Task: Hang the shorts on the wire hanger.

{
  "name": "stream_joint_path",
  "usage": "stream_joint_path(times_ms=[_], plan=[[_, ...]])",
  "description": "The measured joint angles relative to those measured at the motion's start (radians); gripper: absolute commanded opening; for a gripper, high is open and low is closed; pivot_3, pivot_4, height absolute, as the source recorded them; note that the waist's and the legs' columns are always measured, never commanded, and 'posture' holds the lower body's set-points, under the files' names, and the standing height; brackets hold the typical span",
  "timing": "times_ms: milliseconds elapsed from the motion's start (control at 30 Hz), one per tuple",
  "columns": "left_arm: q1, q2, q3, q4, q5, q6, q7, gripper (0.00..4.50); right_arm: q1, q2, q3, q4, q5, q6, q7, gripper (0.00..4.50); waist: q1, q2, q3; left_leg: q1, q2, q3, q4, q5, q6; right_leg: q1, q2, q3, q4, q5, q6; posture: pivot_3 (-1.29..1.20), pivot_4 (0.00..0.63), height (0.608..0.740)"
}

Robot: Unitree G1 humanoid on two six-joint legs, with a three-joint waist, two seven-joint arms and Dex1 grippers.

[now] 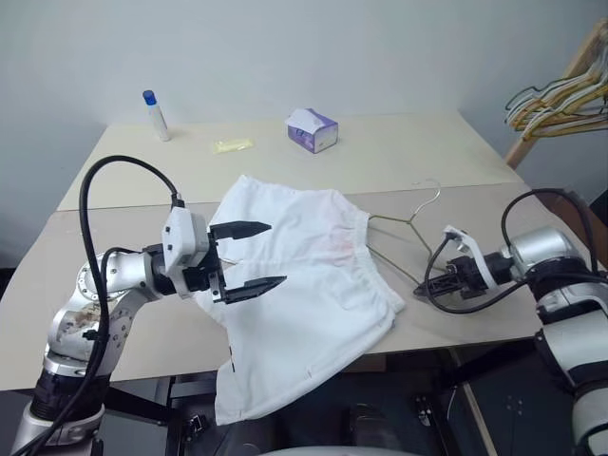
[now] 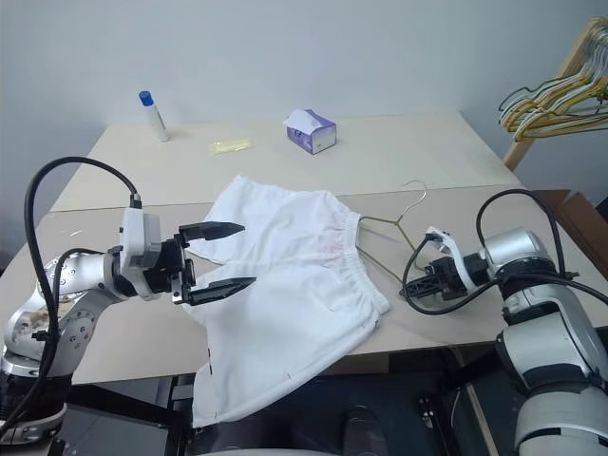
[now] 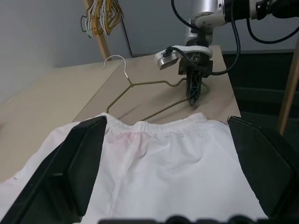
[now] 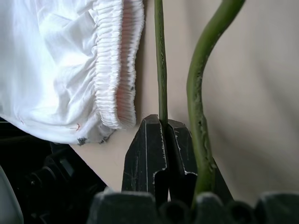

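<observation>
The white shorts [image 1: 304, 285] are lying spread on the beige counter [image 1: 456, 171], their gathered waistband facing the robot's right and one leg drooping over the counter's near edge. A faint pink tint is showing near the waistband. The olive wire hanger [image 1: 404, 233] is lying flat on the counter just beside the waistband, its lower end slipping under the cloth and its curved hook [image 1: 432, 193] pointing toward the far side. The left pincer [image 1: 249, 256] is hovering level over the left part of the shorts, its two black fingers standing wide apart and holding nothing; in the left wrist view the fingers [image 3: 74, 163] are framing the cloth, with the waistband and hanger beyond. The right pincer [image 1: 427, 290] is angling down at the counter's near right edge, its fingers pressed together on the thin wire of the hanger; the right wrist view is showing one green wire [image 4: 160, 60] pinched between the closed black fingers [image 4: 149, 149], while another bent stretch of wire is passing just beside them. Farther back on the counter, a small purple tissue box [image 1: 313, 130] is sitting near the middle, a white bottle with a blue cap [image 1: 156, 115] is standing upright toward the left, and a small yellowish packet [image 1: 233, 145] is lying between them. A bunch of gold and pale hangers [image 1: 560, 100] is hanging on a wooden rack at the far right.
</observation>
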Motion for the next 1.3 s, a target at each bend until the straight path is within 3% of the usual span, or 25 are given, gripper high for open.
stream_joint_path(times_ms=[167, 433, 733, 1033, 1300], plan=[[-0.025, -0.011, -0.003, 0.020, 0.015, -0.006, 0.002, 4.49, 0.000, -0.018, -0.086, -0.069, -0.018, -0.082, -0.077, 0.00, -0.001, 0.000, 0.000, 0.000, 0.000, 0.000, 0.000, 0.000, -0.001, 0.000, 0.000, 0.000, 0.000, 0.000, 0.000, 0.12, 0.016, 0.740], [-0.225, -0.065, -0.033, 0.235, 0.101, -0.131, -0.005, 4.49, 0.140, -0.102, -0.255, -0.624, -0.051, -0.204, -0.338, 0.00, 0.001, 0.001, -0.001, -0.001, 0.000, 0.001, 0.000, 0.003, -0.006, -0.001, 0.000, -0.001, 0.000, 0.000, 0.000, 0.06, 0.000, 0.740], [-0.584, -0.075, -0.036, 0.628, 0.195, -0.355, -0.104, 4.49, 0.244, -0.149, -0.230, -1.171, -0.083, -0.103, -0.447, 0.00, -0.028, 0.001, -0.001, -0.003, 0.000, 0.003, 0.001, 0.004, -0.006, -0.001, 0.000, -0.001, -0.001, 0.000, 0.001, 0.00, 0.000, 0.740], [-0.681, -0.014, -0.149, 0.884, 0.309, -0.581, -0.422, 4.49, 0.280, -0.218, -0.200, -1.364, -0.060, -0.034, -0.434, 0.00, -0.060, 0.001, -0.001, -0.004, 0.000, 0.005, 0.002, 0.003, -0.005, -0.001, 0.000, -0.002, -0.002, 0.000, 0.001, -0.03, 0.000, 0.740], [-0.766, -0.051, -0.221, 1.074, 0.429, -0.772, -0.482, 4.49, 0.285, -0.248, -0.180, -1.427, -0.026, -0.033, -0.411, 0.00, -0.062, 0.001, -0.001, -0.004, 0.000, 0.005, 0.004, 0.000, 0.001, -0.002, 0.000, -0.002, 0.000, 0.000, 0.001, -0.03, 0.000, 0.740]])
